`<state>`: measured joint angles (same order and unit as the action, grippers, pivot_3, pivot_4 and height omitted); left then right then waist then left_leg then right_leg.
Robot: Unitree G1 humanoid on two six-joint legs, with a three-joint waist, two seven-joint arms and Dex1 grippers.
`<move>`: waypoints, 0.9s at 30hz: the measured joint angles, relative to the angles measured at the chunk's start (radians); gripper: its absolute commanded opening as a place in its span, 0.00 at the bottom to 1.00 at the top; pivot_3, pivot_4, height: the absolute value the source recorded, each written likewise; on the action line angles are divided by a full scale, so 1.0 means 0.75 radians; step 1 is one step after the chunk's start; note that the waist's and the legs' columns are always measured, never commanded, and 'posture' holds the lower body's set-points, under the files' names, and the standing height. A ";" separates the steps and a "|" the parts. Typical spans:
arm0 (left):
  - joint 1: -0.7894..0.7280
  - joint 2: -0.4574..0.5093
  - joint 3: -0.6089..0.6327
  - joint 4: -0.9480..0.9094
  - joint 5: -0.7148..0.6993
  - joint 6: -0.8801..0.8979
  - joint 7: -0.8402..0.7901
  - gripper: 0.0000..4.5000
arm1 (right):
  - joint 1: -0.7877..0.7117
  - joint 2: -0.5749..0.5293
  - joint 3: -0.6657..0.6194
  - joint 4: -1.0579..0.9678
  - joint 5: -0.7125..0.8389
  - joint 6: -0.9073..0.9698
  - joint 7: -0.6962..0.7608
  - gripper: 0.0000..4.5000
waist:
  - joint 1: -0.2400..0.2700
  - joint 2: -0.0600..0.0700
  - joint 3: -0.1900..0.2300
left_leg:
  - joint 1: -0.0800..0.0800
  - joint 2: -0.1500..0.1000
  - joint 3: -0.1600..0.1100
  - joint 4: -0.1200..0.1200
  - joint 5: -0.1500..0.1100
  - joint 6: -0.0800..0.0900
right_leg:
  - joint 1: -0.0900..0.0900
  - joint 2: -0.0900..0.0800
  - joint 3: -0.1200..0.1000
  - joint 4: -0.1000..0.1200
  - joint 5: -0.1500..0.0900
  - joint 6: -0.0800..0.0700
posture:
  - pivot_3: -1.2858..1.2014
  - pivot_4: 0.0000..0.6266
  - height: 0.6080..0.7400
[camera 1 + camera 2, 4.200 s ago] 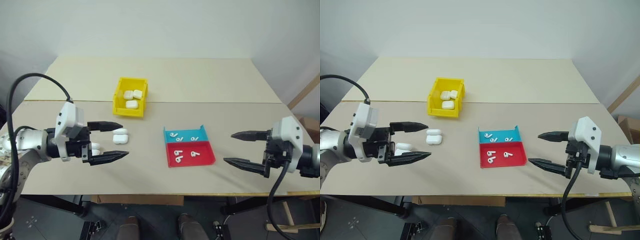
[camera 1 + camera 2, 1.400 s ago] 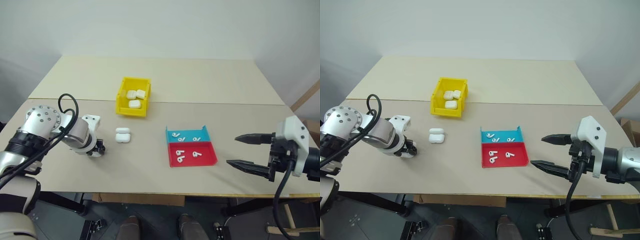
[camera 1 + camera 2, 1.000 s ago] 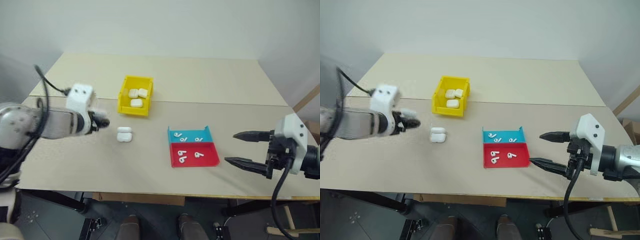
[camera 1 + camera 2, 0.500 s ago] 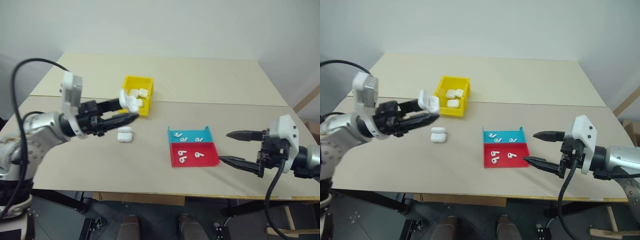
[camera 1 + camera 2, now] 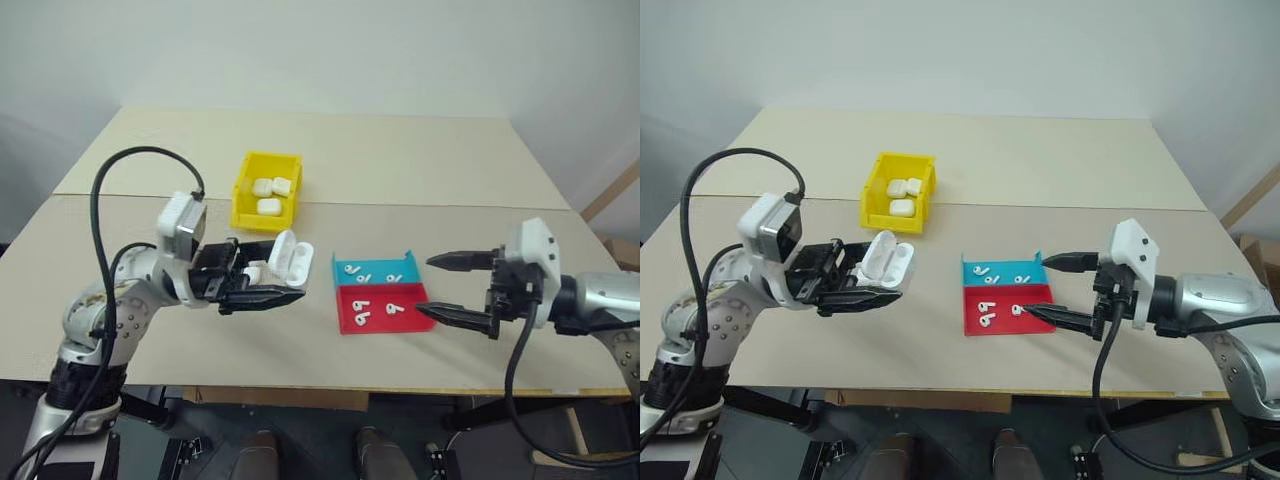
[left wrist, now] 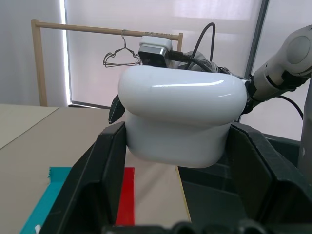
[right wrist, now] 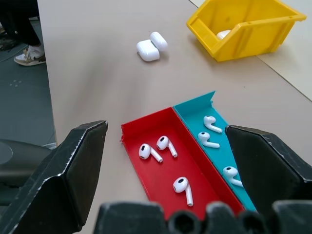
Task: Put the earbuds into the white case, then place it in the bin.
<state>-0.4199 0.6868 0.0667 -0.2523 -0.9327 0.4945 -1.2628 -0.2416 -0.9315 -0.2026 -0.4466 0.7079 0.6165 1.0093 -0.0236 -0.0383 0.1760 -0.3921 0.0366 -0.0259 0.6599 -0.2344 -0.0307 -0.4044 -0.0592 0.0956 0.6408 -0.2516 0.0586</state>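
My left gripper (image 5: 281,271) is shut on a white case (image 5: 287,255), held above the table with its lid hinged open and its fingers pointing toward the trays. The same case (image 6: 180,117) sits between the fingers in the left wrist view. Several earbuds lie in a blue tray (image 5: 375,272) and a red tray (image 5: 388,309); three earbuds (image 7: 165,144) are in the red one and three (image 7: 209,139) in the blue. My right gripper (image 5: 424,285) stands open at the trays' right edge, empty. The yellow bin (image 5: 246,190) stands behind, holding three cases.
One more white case lies on the table between the bin and my left gripper, partly hidden behind it in the head views. A seam (image 5: 450,207) runs across the table behind the trays.
My left gripper, which closed on a case at the table's left, has swung in toward the middle and turned to point right. My right gripper has moved left, up to the trays.
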 measured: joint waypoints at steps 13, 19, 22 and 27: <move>0.120 -0.028 0.050 -0.146 0.061 -0.028 0.110 0.62 | -0.305 -0.056 0.410 -0.031 -0.251 0.166 -0.092 1.00 | 0.007 0.000 0.000 | 0.000 0.000 0.000 0.000 0.000 0.000 | -0.001 0.000 -0.001 0.000 0.000 0.000 | 0.52 0.24 1.00; 0.115 -0.034 0.045 -0.168 0.061 -0.020 0.141 0.62 | -0.595 -0.117 0.647 -0.084 -0.301 0.441 -0.028 0.72 | 0.002 0.001 0.001 | 0.000 0.001 0.000 0.000 0.000 0.000 | -0.002 0.000 -0.001 0.000 0.000 0.000 | 0.52 0.24 1.00; 0.113 -0.035 0.044 -0.167 0.063 -0.019 0.145 0.62 | -0.690 -0.117 0.771 -0.088 -0.344 0.531 -0.005 0.58 | 0.003 0.001 0.001 | 0.000 0.001 0.000 0.000 0.000 0.001 | -0.002 0.000 -0.001 0.000 0.000 0.000 | 0.52 0.24 1.00; 0.114 -0.040 0.038 -0.160 0.092 -0.029 0.128 0.62 | -0.861 -0.098 1.019 -0.059 -0.450 0.661 0.025 0.58 | 0.003 0.001 0.001 | -0.001 0.001 0.000 0.000 0.000 0.001 | -0.003 0.000 -0.001 0.001 0.000 -0.001 | 0.52 0.24 1.00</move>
<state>-0.3346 0.6565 0.0953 -0.3725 -0.8637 0.4725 -1.1665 -0.8871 -1.0052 0.5617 -0.4912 0.3701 1.1125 1.0282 -0.0213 -0.0373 0.1764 -0.3925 0.0371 -0.0260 0.6601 -0.2347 -0.0303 -0.4064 -0.0592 0.0949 0.6413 -0.2516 0.0582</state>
